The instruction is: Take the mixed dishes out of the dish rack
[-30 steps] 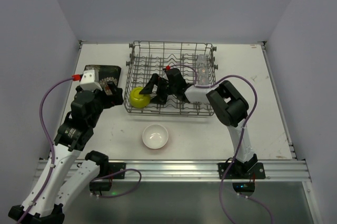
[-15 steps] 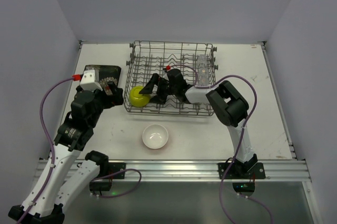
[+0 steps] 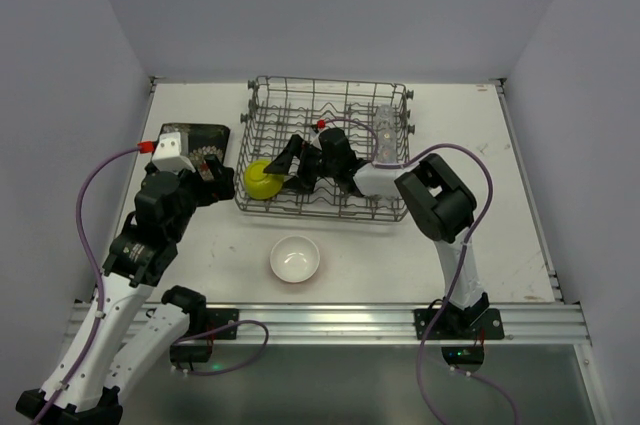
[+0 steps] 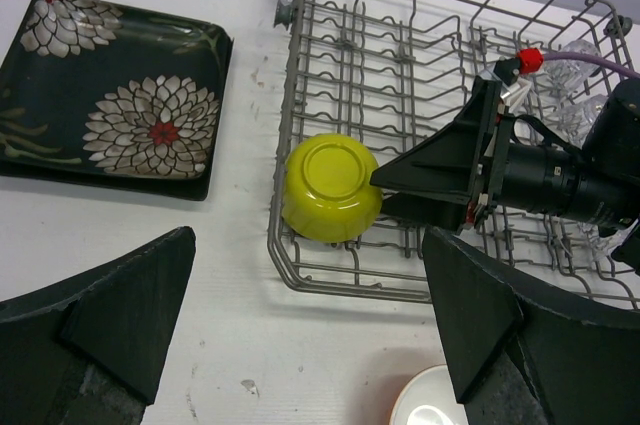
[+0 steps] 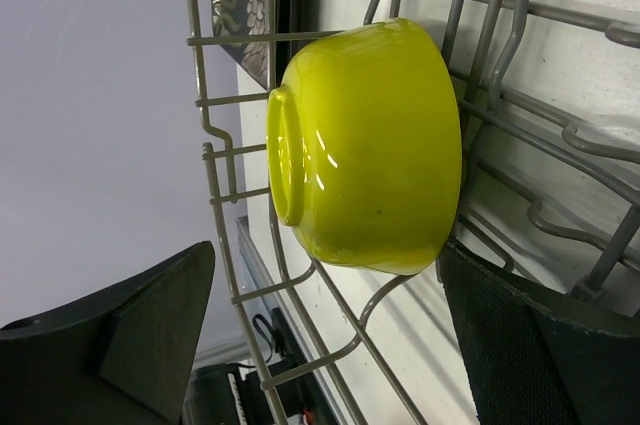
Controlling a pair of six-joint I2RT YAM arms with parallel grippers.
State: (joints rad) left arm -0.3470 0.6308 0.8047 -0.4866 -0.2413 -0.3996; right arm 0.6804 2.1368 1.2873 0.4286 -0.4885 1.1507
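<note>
The grey wire dish rack (image 3: 325, 105) stands at the table's middle back. A yellow-green bowl (image 3: 261, 179) lies tipped, base outward, in its front left corner; it also shows in the left wrist view (image 4: 330, 188) and the right wrist view (image 5: 365, 145). My right gripper (image 3: 287, 171) reaches into the rack, open, with its fingers on either side of the bowl (image 5: 328, 255); one finger (image 4: 420, 173) touches the rim. Clear glasses (image 3: 385, 131) stand at the rack's right. My left gripper (image 3: 215, 181) is open and empty, left of the rack. The teal-centred plate is not in view.
A black plate with white-red flowers (image 3: 197, 143) lies flat on the table left of the rack, also in the left wrist view (image 4: 115, 95). An orange bowl with white inside (image 3: 295, 259) sits on the table in front of the rack.
My right gripper and the yellow-green bowl have shifted slightly toward the back left of the rack. The left arm has not moved.
</note>
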